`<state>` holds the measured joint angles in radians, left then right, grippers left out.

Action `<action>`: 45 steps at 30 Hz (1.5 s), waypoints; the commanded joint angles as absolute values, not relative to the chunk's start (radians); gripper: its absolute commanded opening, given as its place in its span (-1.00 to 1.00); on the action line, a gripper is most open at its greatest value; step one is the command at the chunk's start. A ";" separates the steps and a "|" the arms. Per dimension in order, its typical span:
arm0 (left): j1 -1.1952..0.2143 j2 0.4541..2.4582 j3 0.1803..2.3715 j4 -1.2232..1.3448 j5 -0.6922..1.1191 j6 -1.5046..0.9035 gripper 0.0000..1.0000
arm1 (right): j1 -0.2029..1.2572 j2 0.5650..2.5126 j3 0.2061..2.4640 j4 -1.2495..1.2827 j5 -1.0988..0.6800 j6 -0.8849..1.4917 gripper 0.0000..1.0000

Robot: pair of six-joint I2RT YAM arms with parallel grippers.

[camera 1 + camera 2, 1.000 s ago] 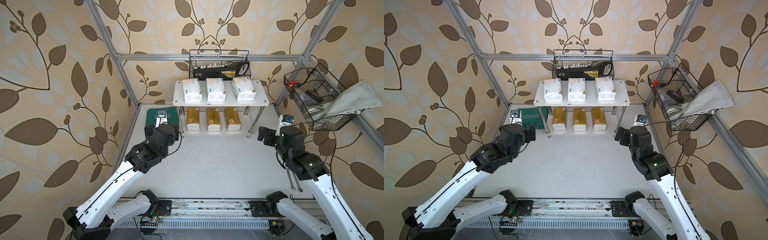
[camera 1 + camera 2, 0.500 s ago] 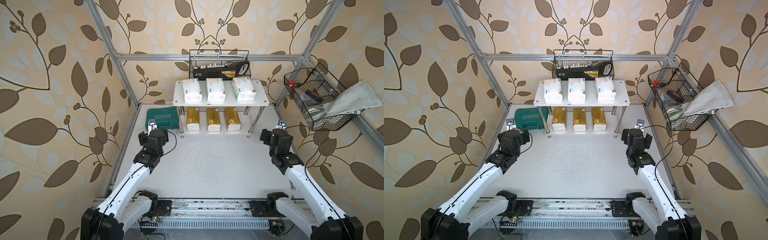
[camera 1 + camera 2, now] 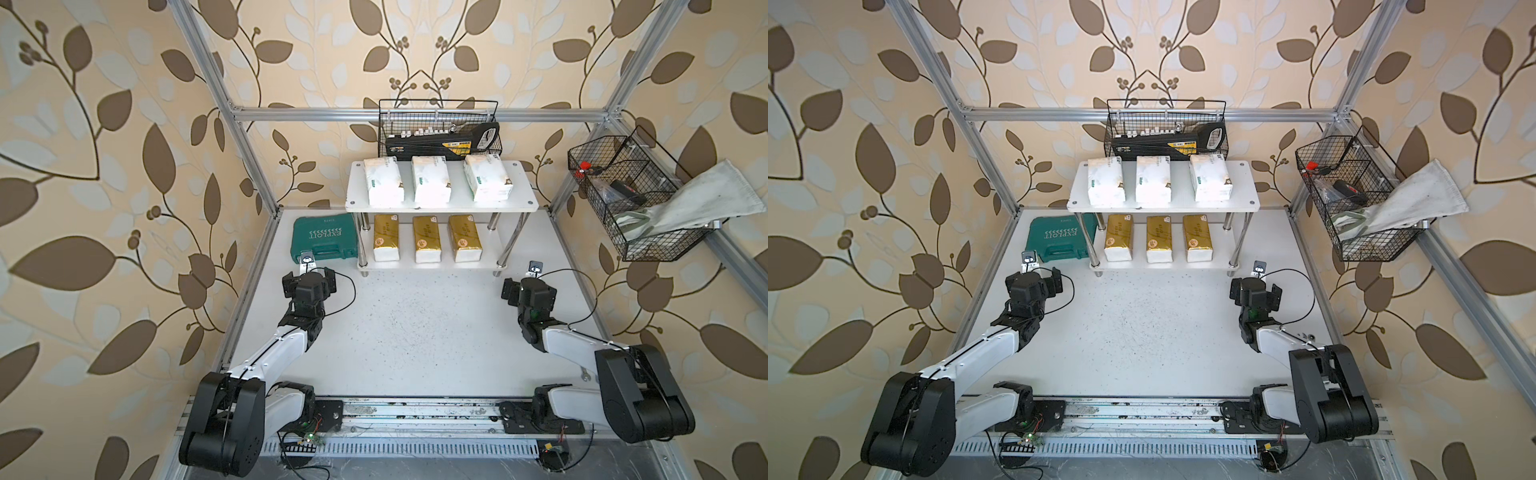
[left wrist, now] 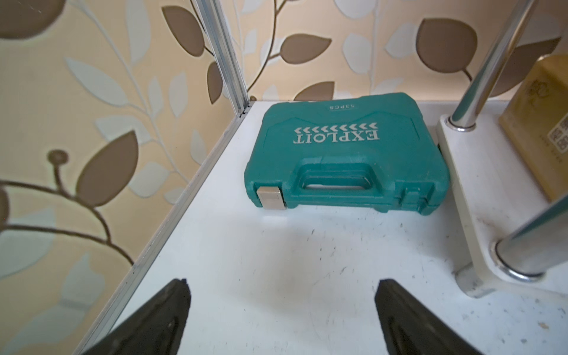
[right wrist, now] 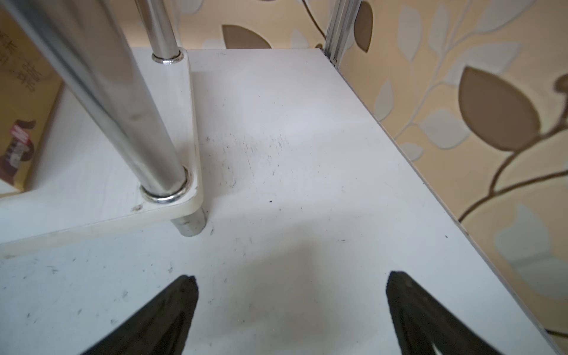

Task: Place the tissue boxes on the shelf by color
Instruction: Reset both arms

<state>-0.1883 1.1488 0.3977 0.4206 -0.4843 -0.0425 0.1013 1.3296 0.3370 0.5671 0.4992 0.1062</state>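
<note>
Left gripper (image 4: 282,282): jaws spread wide with nothing between them, low over the speckled white tabletop (image 3: 415,324), left of centre in both top views.
Right gripper (image 5: 292,276): likewise wide apart and empty, right of centre, near the rack's front right leg.
Ahead of my left tool: a teal hard-plastic tool case (image 4: 344,159) lying flat, just beside the rack's left end.
Shelf: the small two-tier rack of white boards on chrome legs (image 3: 523,198), upper centre of the frame, beyond and between my two arms.
Upper board: three white soft tissue packs with green logos (image 3: 431,185), side by side.
Lower board: three shiny gold tissue packs (image 3: 427,239), in a row beneath them.
Long axis: every pack runs from the frame's bottom toward its top, a short end facing my grippers; the rightmost white one sits slightly skewed.
Nearer arm: left for the left-hand packs, right for the right-hand ones; the centre pair is about even.
My read: the sorting looks done, and I see no pack on the table to fetch.
Beyond: black wire baskets (image 3: 438,124) on the back and right rails.
</note>
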 commanded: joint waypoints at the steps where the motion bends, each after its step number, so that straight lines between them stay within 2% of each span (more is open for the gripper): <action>1: -0.167 1.216 0.370 0.563 -0.432 -0.032 0.98 | 0.111 1.393 0.306 0.869 0.441 0.045 0.98; 3: -0.157 1.273 0.345 0.643 -0.410 -0.023 0.98 | 0.113 1.476 0.281 1.019 0.393 0.003 0.99; 4: -0.148 1.294 0.326 0.695 -0.381 -0.007 0.98 | 0.121 1.495 0.285 0.990 0.344 -0.010 0.98; 6: -0.133 1.307 0.338 0.690 -0.343 0.008 0.98 | 0.125 1.561 0.271 1.121 0.334 -0.037 0.99; 8: -0.094 1.346 0.329 0.743 -0.266 0.022 0.98 | 0.125 1.519 0.301 0.978 0.353 -0.005 0.98; 11: -0.030 1.473 0.400 0.714 -0.212 -0.011 0.98 | 0.069 1.538 0.338 0.936 0.312 0.038 0.98; 14: 0.138 1.505 0.477 0.588 0.030 -0.112 0.98 | 0.049 1.528 0.343 0.912 0.289 0.056 0.98; 22: 0.070 1.487 0.368 0.762 0.038 -0.026 0.98 | 0.049 1.529 0.339 0.920 0.287 0.053 0.98; 26: 0.144 1.514 0.415 0.703 0.156 -0.063 0.98 | 0.049 1.525 0.336 0.925 0.288 0.053 0.98; 30: 0.094 1.491 0.378 0.745 0.096 -0.025 0.98 | 0.049 1.522 0.333 0.928 0.288 0.053 0.98; 34: 0.133 1.503 0.401 0.719 0.181 -0.039 0.98 | 0.049 1.523 0.333 0.929 0.288 0.052 0.98; 45: 0.133 1.502 0.397 0.721 0.179 -0.038 0.98 | 0.049 1.525 0.332 0.930 0.288 0.051 0.98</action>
<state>0.1253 1.5146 0.3840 0.6922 0.1547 -0.0479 0.0502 1.5345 0.3244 0.9169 0.2947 0.0410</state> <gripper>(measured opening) 0.989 0.992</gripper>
